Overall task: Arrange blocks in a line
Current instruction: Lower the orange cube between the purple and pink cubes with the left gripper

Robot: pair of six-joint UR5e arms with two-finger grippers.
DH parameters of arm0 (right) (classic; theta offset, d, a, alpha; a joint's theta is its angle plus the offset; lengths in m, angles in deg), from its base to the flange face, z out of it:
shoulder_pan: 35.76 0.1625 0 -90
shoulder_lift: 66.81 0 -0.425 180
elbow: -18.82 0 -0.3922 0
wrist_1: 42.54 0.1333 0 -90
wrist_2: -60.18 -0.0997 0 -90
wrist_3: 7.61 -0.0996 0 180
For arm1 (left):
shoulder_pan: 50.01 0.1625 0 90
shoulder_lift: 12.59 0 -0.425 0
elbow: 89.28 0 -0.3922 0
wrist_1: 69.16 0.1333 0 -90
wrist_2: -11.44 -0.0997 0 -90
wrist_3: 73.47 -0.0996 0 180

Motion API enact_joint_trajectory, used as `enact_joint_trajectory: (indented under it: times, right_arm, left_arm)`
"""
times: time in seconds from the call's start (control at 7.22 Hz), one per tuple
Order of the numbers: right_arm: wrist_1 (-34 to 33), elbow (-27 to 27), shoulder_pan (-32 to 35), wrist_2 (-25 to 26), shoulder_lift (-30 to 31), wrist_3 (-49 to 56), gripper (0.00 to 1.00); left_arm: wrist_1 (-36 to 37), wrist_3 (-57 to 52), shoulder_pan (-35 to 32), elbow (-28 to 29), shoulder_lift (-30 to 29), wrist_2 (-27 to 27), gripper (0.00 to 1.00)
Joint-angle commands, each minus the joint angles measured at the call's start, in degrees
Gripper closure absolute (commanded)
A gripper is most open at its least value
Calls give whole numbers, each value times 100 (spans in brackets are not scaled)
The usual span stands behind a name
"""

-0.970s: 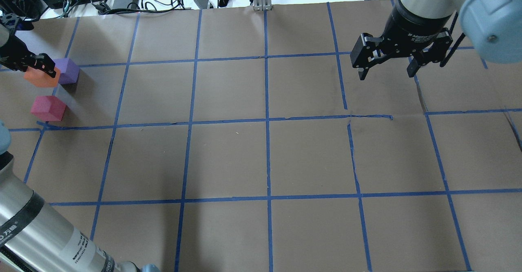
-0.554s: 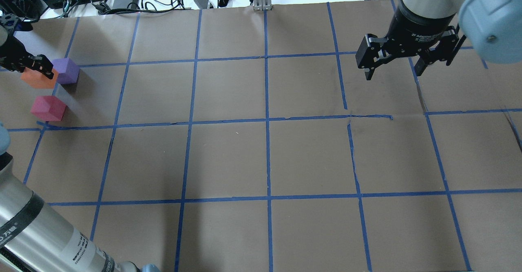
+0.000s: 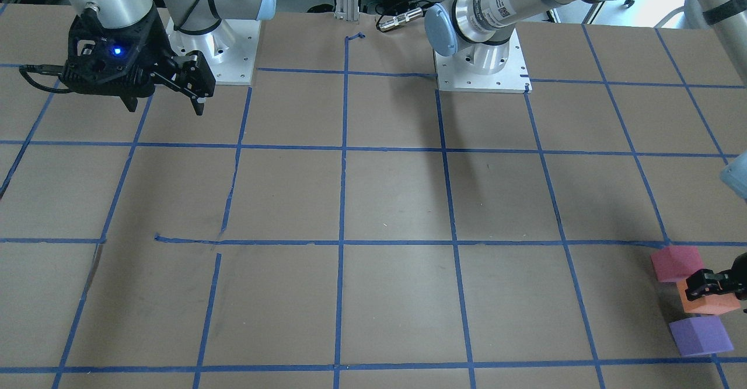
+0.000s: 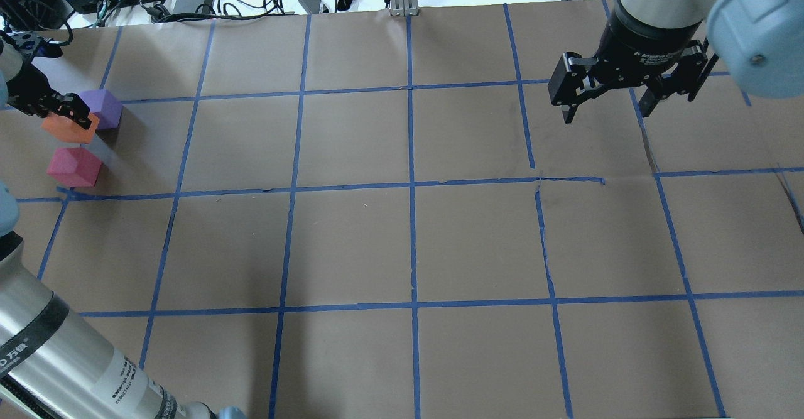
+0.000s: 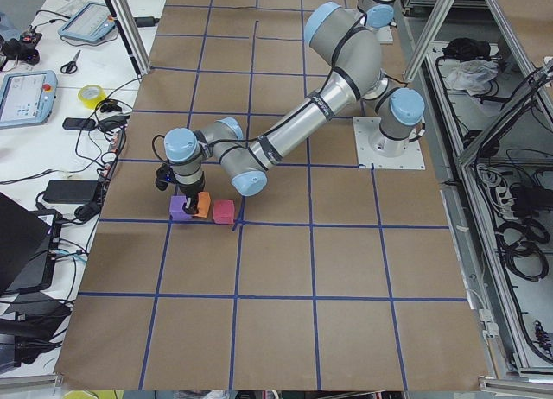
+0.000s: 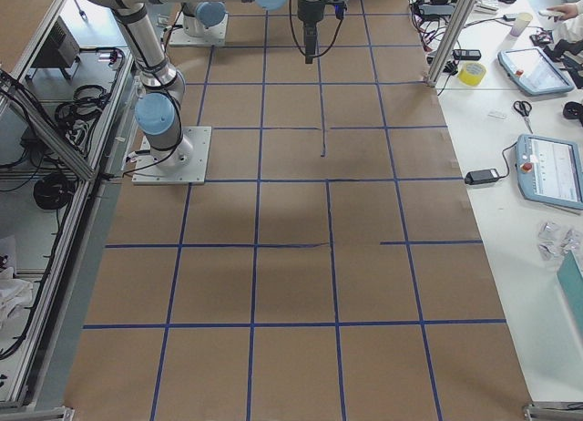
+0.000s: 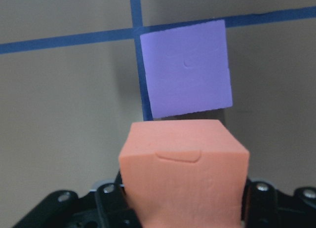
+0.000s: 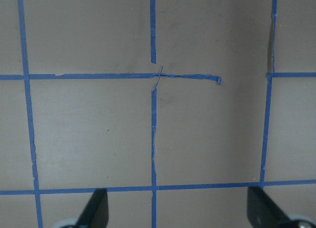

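Between the fingers of the left gripper [image 4: 63, 112] is an orange cube [image 4: 70, 131], pinched on two opposite sides. It hangs above the brown paper [image 4: 352, 243].

Three cubes are in sight, one of each colour, all matte and foam-like with soft edges. A purple cube [image 4: 103, 108] lies just beyond that gripper's fingertips, and a reddish-pink cube [image 4: 73, 166] lies just beside the held one on its opposite side.

Two grippers show. The right gripper [image 4: 604, 112] hovers well apart from every cube, fingers spread wide and holding nothing.

Only the left wrist camera shows a shallow dent in the orange cube's face and the purple cube lying over a blue tape line [image 7: 69, 40]; it misses the reddish-pink cube. The side camera shows all three cubes in a row.
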Motion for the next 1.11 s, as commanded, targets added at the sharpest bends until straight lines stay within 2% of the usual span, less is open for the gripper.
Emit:
enact_joint_trajectory:
  times: [0.0, 0.28, 0.97]
  right_arm:
    - [8, 0, 0, 13, -4, -13, 0]
    - [8, 0, 0, 13, -4, -4, 0]
    - [8, 44, 0, 39, 5, 39, 0]
  left_arm:
    - [8, 6, 0, -42, -52, -2, 100]
    - [253, 41, 0, -103, -157, 94, 100]
    - [263, 357, 9, -226, -220, 112, 100]
